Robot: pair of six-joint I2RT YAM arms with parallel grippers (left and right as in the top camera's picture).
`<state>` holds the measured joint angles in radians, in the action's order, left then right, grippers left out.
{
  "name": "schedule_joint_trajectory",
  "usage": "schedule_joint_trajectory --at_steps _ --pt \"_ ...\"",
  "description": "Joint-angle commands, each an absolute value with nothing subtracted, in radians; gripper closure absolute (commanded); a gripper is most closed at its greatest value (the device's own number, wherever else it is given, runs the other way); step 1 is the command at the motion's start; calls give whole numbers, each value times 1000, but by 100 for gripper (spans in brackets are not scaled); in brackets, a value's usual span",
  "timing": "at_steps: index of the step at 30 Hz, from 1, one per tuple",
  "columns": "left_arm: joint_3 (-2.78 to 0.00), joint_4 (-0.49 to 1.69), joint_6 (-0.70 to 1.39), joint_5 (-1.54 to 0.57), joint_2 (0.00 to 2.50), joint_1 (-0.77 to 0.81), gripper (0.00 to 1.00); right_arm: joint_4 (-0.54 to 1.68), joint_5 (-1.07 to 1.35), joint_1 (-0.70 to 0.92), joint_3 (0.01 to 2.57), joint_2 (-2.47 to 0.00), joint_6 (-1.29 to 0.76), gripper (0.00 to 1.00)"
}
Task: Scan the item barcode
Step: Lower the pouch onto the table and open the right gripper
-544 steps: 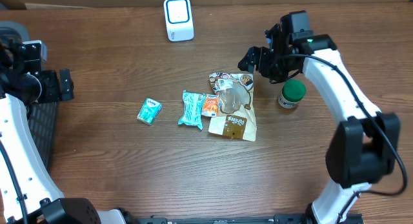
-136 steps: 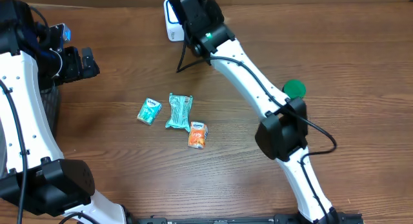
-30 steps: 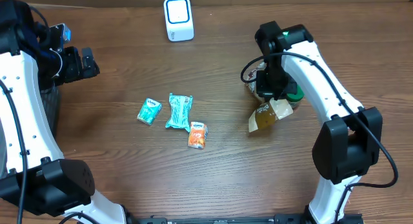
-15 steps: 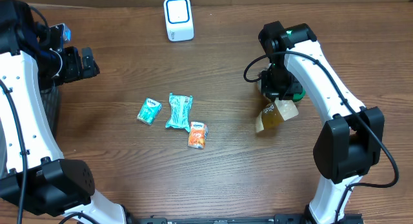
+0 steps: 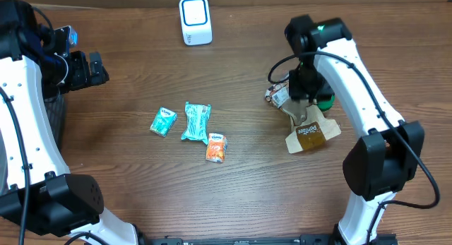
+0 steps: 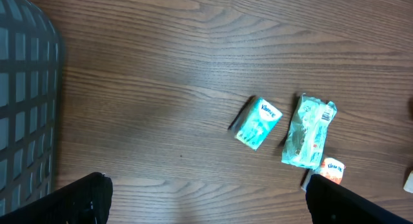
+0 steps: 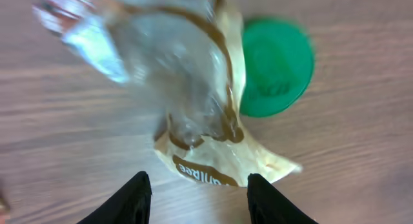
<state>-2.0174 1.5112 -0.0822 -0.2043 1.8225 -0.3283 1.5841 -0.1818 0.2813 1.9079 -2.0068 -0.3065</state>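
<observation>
Snack bag (image 5: 308, 129) lies on table (image 5: 141, 195) against green lid (image 5: 325, 100), long axis slanting: clear end left of lid, brown printed end robot-side of it. Your right jaws hang parted above it, closing; left jaws wide, empty.

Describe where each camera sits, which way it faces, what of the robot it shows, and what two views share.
Overhead: fixed above the table, facing straight down; shows left arm, right arm and scanner.
Left wrist: on the left arm, looking down at the tissue pack and basket; own fingers in the bottom corners.
Right wrist: on the right arm, close above the snack bag and green lid; own fingers at the bottom edge.
Shared: overhead and right wrist both show the snack bag and green lid.
</observation>
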Motion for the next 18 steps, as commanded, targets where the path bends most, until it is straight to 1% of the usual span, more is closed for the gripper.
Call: schedule_joint_trajectory --at_steps 1,4,8,18 --pt "-2022 1510 -98 -202 1819 -332 0 1576 -88 297 1997 -2005 -287 58" --pt "-2022 1510 -98 -202 1819 -332 1 1553 -14 313 1995 -2007 -245 61" --pt "-2022 1510 -98 -202 1819 -332 0 1497 10 332 1955 -2010 -227 65" --pt "-2022 1510 -98 -202 1819 -332 0 1303 25 348 1740 -2011 -204 65"
